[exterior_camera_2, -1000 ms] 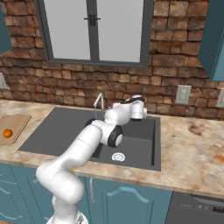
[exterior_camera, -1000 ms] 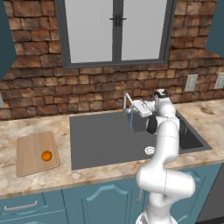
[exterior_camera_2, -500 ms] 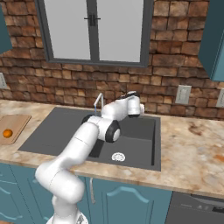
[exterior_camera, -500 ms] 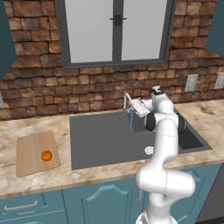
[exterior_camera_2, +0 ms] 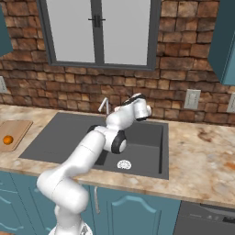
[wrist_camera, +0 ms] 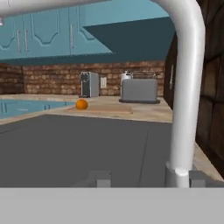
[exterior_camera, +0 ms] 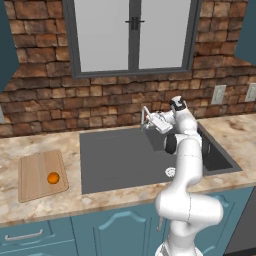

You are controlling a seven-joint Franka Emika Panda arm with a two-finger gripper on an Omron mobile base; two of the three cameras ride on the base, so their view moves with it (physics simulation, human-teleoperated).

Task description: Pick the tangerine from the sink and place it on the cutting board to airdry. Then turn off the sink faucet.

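**Already done: fruit on the board, faucet off**

Already we count the first half as finished. The small round bright-orange tangerine (exterior_camera: 53, 178) sits on the light-brown wooden cutting board (exterior_camera: 35, 170), toward its near right part, on the speckled stone counter (exterior_camera: 50, 205) left of the large dark-grey matte sink (exterior_camera: 115, 160). In the hand view the fruit (wrist_camera: 81, 104) shows far across the basin, resting on the board (wrist_camera: 105, 110).

Nothing is left, as we judge it: the faucet is off. Our tool (exterior_camera: 156, 121) is up at the thin silver-white arched sink faucet (exterior_camera: 144, 114) by the back rim, and the spout's pipe (wrist_camera: 186, 87) stands just ahead of it in the hand view. We see no blue stream any more, so the water no longer runs. Whether the tool is released or clenched we cannot tell; it carries nothing that we can see.
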